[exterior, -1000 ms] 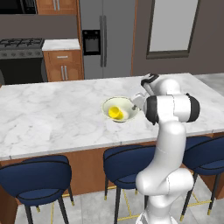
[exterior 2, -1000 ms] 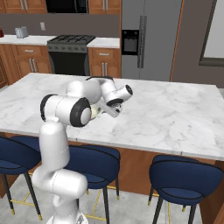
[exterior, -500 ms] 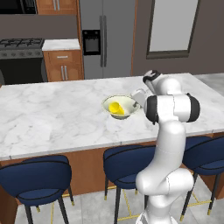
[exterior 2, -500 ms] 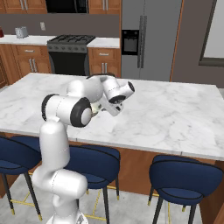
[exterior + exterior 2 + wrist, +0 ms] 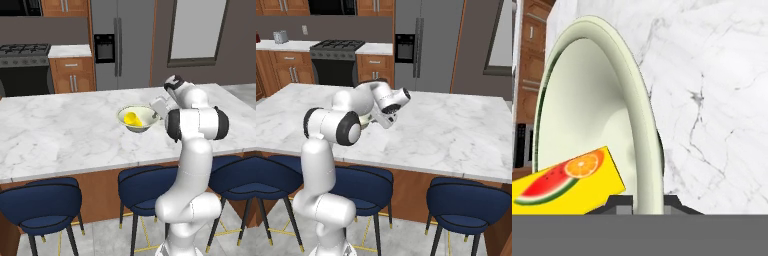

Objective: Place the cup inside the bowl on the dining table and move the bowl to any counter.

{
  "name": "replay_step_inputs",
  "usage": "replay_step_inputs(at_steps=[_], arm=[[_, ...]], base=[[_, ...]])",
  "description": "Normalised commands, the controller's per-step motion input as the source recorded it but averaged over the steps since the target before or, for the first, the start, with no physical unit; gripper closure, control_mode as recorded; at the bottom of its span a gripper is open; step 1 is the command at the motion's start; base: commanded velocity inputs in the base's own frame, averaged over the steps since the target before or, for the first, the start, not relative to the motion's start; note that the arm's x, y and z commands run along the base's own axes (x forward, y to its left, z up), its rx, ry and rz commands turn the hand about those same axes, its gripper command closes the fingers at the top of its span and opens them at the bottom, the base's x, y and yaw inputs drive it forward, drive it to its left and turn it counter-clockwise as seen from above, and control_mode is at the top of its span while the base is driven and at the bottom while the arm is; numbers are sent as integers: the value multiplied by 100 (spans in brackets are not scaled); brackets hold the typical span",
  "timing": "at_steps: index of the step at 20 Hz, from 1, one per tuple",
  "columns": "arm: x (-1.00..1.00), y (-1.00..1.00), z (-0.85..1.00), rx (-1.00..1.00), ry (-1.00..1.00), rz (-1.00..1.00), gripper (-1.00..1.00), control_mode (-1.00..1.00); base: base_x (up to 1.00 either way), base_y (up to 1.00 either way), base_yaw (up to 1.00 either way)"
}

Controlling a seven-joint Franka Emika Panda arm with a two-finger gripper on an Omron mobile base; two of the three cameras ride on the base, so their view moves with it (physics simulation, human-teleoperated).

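The pale cream-green bowl [image 5: 141, 116] hangs tilted just above the dining table [image 5: 60, 135], near its middle. My gripper [image 5: 156, 114] is shut on the bowl's right rim. In the hand view the thin rim [image 5: 646, 130] runs between my two fingertips [image 5: 619, 202], one inside the bowl and one outside. The yellow cup [image 5: 132, 119] lies on its side inside the bowl, and its fruit picture [image 5: 567, 180] faces the hand camera. In the right base view my arm hides most of the bowl [image 5: 367, 120].
Navy stools [image 5: 42, 205] line the table's near edge. Behind the table stand a stove [image 5: 25, 62], a short counter section [image 5: 70, 51] and a steel fridge [image 5: 120, 45]. A toaster [image 5: 279, 36] sits on the far wall counter. Bare marble [image 5: 446, 130] stretches right of the arm.
The gripper has risen slightly with the bowl in its grip, and the cup has stayed inside the bowl. The base has not moved.
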Motion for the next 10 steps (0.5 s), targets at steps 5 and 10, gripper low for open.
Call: replay_step_inputs(at_steps=[5,10], arm=[[0,0,14,2,0,0,100,-100],[0,0,17,0,0,0,100,-100]], base=[[0,0,0],[0,0,0]])
